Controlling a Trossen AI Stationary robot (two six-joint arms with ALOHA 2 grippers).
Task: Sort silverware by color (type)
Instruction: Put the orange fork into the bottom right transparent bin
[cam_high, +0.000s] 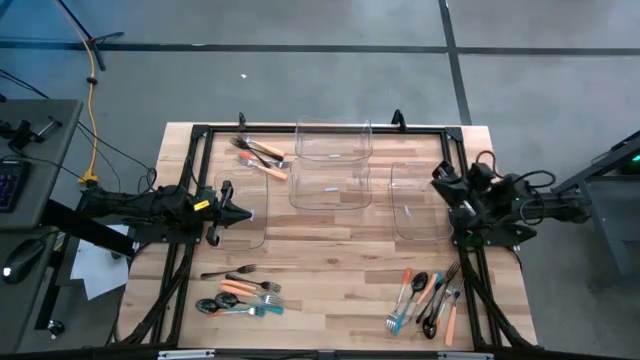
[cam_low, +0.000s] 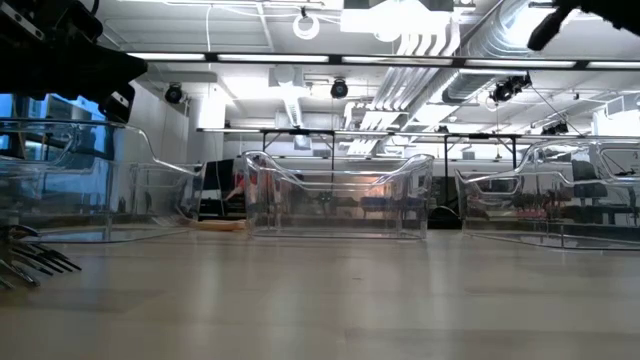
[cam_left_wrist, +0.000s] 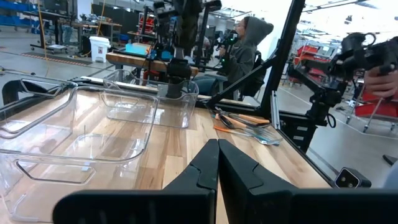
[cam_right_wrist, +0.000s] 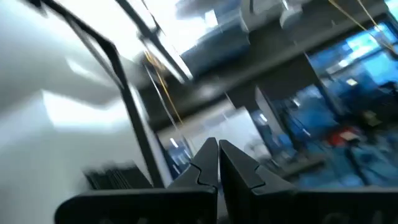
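On the pale wooden table (cam_high: 330, 265), four clear plastic bins (cam_high: 330, 185) wait empty. The orange, teal and black-handled silverware (cam_high: 245, 293) lies unsorted at 7, 5 and 11 o'clock. Left gripper (cam_high: 245, 214) at 9, right gripper (cam_high: 438, 183) at 3, fingers pinched together, empty.

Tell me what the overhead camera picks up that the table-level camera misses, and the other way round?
Only the high view shows both arms whole, the left gripper over a bin, the right gripper over another, and three silverware piles: back-left, front-left, front-right. Only the low view shows the room's ceiling lights and pipes. Both show the clear bins and the wooden table.
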